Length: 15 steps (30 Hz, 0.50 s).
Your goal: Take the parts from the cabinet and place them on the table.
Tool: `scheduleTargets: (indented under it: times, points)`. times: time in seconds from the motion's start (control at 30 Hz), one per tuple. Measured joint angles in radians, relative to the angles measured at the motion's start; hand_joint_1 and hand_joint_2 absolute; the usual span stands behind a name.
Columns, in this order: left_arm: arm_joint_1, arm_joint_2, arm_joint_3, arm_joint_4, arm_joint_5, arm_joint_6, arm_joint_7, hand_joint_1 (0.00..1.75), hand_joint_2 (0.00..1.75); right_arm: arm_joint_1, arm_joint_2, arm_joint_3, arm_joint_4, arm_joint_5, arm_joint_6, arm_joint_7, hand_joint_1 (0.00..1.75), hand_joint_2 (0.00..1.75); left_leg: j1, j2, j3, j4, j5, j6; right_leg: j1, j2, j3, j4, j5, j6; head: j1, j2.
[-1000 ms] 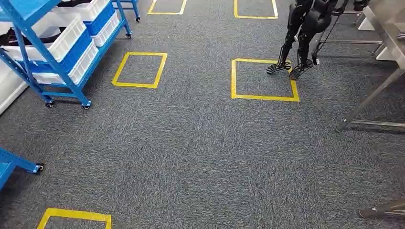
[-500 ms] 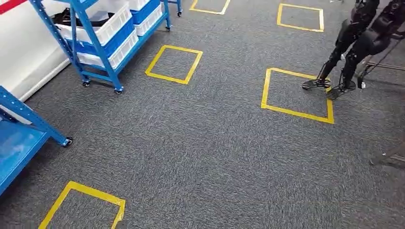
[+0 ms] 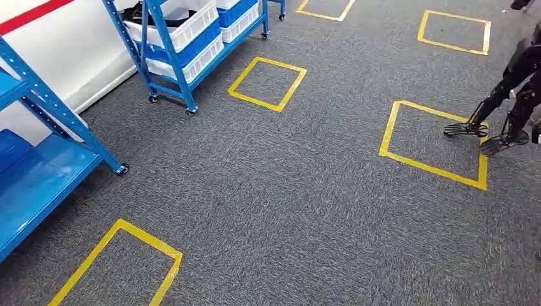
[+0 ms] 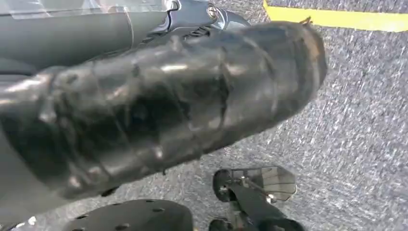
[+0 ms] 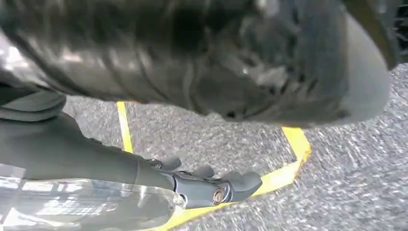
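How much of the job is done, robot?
Hard to say. Dark parts lie in a white bin on the blue rack, so those seem left to move. The right hand hangs over the carpet and looks empty; the left hand is open and looks empty too. What lies on the table I cannot tell. This fits heading to fetch a part, or returning after dropping one.

On the grey carpet in front of me I count five yellow tape squares [image 3: 266,83], though some of them are cut by the edge of my view. There are two blue racks: one on wheels [image 3: 167,38] carrying white and blue bins whose number I cannot tell, and one [image 3: 38,175] close at my left. I also see one other robot [image 3: 513,95] standing at the right.
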Motion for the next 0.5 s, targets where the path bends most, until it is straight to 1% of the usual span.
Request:
scheduleTargets:
  times: [0.03,0.07,0.1,0.13,0.17,0.2,0.23,0.27,0.3,0.33,0.37,0.4,0.43,0.47,0.5]
  points:
    - [-0.003,0.000,-0.002,0.000,-0.001,0.000,-0.008,0.00,0.00,-0.001,0.000,0.000,0.000,-0.004,0.000,-0.003,0.00,0.00,-0.014,0.041,0.009,-0.020,-0.020,0.011,0.004,-0.009,0.004,-0.002,-0.003,0.004,0.002,0.000]
    - [-0.007,0.000,-0.004,0.000,-0.002,0.001,-0.012,0.00,0.00,-0.001,0.000,0.000,0.000,-0.007,-0.002,-0.007,0.00,0.00,-0.016,0.035,0.013,-0.030,-0.015,0.013,0.003,-0.017,0.005,-0.004,-0.005,0.009,0.002,0.000]
    - [-0.009,0.000,-0.010,0.000,-0.002,0.004,-0.014,0.00,0.00,-0.002,0.001,0.000,0.000,-0.016,-0.011,-0.011,0.00,0.00,-0.018,0.018,0.014,-0.031,-0.015,0.017,0.000,-0.028,0.008,-0.008,-0.006,0.015,0.001,0.000]
    - [-0.007,0.001,-0.013,0.000,-0.002,0.007,-0.014,0.00,0.00,-0.003,0.001,0.000,0.000,-0.021,-0.013,-0.013,0.00,0.00,-0.019,0.006,0.013,-0.032,-0.015,0.018,0.000,-0.039,0.014,-0.014,-0.007,0.018,0.002,0.000]
    - [-0.005,0.002,-0.014,0.000,-0.001,0.010,-0.014,0.00,0.00,-0.006,0.003,0.000,0.000,-0.024,-0.013,-0.014,0.00,0.00,-0.018,-0.008,0.020,-0.046,-0.012,0.021,0.003,-0.049,0.022,-0.018,-0.010,0.024,0.002,0.000]
    - [0.000,0.001,-0.015,0.000,0.000,0.014,-0.011,0.00,0.00,-0.007,0.002,0.000,0.000,-0.024,-0.011,-0.016,0.00,0.00,0.002,-0.017,0.037,-0.065,-0.001,0.023,0.000,-0.034,0.022,-0.012,-0.019,0.029,0.003,0.000]
    - [0.001,0.000,-0.015,0.000,0.003,0.018,-0.012,0.00,0.00,-0.007,0.002,0.000,0.000,-0.022,-0.011,-0.016,0.00,0.00,0.001,-0.026,0.044,-0.075,-0.001,0.026,0.000,0.026,0.012,0.017,-0.035,0.033,0.008,0.000]
    - [-0.003,0.001,-0.015,0.000,0.006,0.019,-0.008,0.00,0.00,-0.006,0.003,0.000,0.000,-0.016,-0.011,-0.015,0.00,0.00,0.002,-0.033,0.045,-0.077,0.002,0.030,-0.001,0.062,-0.019,0.080,-0.071,0.033,0.008,0.000]
    - [-0.006,0.001,-0.015,0.000,0.008,0.020,-0.006,0.00,0.00,-0.005,0.003,-0.001,0.000,-0.010,-0.013,-0.009,0.00,0.00,0.003,-0.048,0.045,-0.077,0.000,0.032,-0.003,0.080,-0.060,0.158,-0.107,0.036,0.011,0.000]
    - [-0.010,0.001,-0.016,0.000,0.009,0.021,-0.006,0.00,0.00,-0.002,0.003,-0.001,0.000,-0.003,-0.015,-0.003,0.00,0.00,0.003,-0.062,0.045,-0.076,-0.001,0.033,-0.008,0.085,-0.099,0.229,-0.133,0.038,0.013,0.000]
    - [-0.010,0.001,-0.016,0.000,0.010,0.021,-0.006,0.00,0.00,0.001,0.003,0.000,0.000,0.000,-0.017,0.002,0.00,0.00,0.003,-0.080,0.045,-0.076,-0.001,0.033,-0.011,0.085,-0.129,0.275,-0.140,0.042,0.012,0.000]
    - [-0.009,0.001,-0.016,0.000,0.013,0.021,-0.007,0.00,0.00,0.004,0.003,0.000,0.000,0.001,-0.020,0.005,0.00,0.00,0.005,-0.097,0.046,-0.073,-0.003,0.030,-0.015,0.085,-0.136,0.274,-0.120,0.046,0.014,0.000]
    - [-0.006,0.001,-0.016,0.000,0.019,0.021,-0.009,0.00,0.00,0.005,0.002,0.000,0.000,0.001,-0.021,0.006,0.00,0.00,0.008,-0.114,0.046,-0.068,-0.005,0.026,-0.019,0.085,-0.122,0.229,-0.078,0.051,0.013,0.000]
    - [-0.003,0.000,-0.016,0.000,0.020,0.021,-0.015,0.00,0.00,0.005,0.002,0.000,0.000,0.001,-0.026,0.009,0.00,0.00,0.013,-0.130,0.046,-0.059,-0.010,0.019,-0.024,0.090,-0.091,0.151,-0.025,0.056,0.013,0.000]
    - [-0.002,0.000,-0.016,0.000,0.021,0.020,-0.020,0.00,0.00,0.005,0.002,0.000,0.000,0.002,-0.030,0.011,0.00,0.00,0.018,-0.146,0.044,-0.046,-0.018,0.009,-0.033,0.113,-0.051,0.059,0.027,0.065,0.014,0.000]
